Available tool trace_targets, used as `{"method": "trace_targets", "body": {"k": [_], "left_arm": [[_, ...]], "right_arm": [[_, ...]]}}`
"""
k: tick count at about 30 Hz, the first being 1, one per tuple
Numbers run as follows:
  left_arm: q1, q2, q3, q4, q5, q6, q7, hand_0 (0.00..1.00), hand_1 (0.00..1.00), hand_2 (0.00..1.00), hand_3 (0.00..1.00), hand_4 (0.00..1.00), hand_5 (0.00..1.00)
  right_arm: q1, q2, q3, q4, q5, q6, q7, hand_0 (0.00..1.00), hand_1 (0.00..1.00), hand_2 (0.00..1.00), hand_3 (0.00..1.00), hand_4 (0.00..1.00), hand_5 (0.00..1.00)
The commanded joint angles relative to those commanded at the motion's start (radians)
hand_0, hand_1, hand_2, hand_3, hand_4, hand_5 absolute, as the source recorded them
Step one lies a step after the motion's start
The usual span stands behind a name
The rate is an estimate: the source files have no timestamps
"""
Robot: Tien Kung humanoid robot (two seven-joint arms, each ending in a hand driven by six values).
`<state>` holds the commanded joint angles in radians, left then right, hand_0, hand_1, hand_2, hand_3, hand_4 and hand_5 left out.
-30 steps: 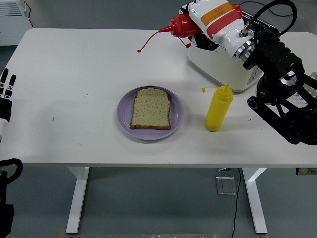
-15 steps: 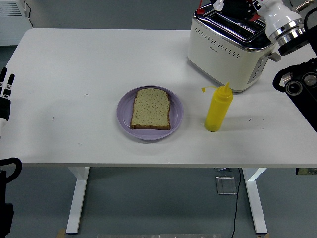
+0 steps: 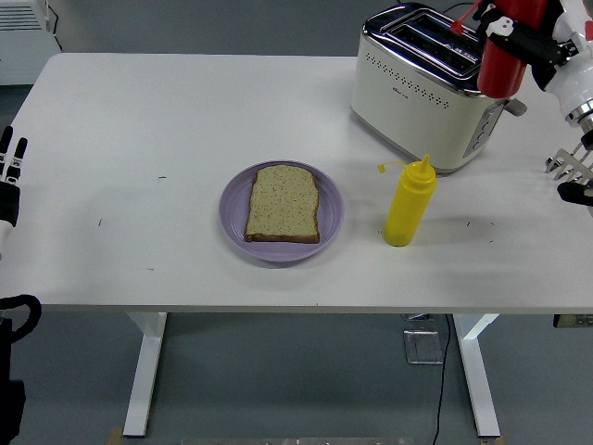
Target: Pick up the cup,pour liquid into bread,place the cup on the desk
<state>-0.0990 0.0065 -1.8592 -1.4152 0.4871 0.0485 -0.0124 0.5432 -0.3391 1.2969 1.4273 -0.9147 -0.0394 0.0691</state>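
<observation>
White table (image 3: 139, 120), right hand (image 3: 530, 37) gripping upright red bottle (image 3: 503, 56), left hand (image 3: 9, 176) relaxed

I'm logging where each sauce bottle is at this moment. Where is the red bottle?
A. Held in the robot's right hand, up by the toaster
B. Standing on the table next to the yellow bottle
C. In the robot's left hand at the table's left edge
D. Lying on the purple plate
A: the right hand grips the red bottle in the air beside the toaster, while the yellow bottle stands alone on the table.
</observation>
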Motion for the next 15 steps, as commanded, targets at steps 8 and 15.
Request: {"method": "trace_targets", "body": {"k": [8,15], "left_arm": [[-0.001,0.0,0.003,0.0,0.0,0.0,0.0,0.79,0.744,0.751,0.707,0.507,0.991],[0.0,-0.001,0.006,0.001,0.0,0.0,0.0,0.79,0.744,0.749,0.708,0.506,0.99]], "right_arm": [[-0.064,-0.042,0.009,0.0,0.254,0.024,0.026,0.15,0.217,0.318,0.408,0.377,0.176],[-0.115,-0.047,0.037,-0.001,0.206,-0.007,0.056,0.151,0.219,0.319,0.408,0.376,0.184]]}}
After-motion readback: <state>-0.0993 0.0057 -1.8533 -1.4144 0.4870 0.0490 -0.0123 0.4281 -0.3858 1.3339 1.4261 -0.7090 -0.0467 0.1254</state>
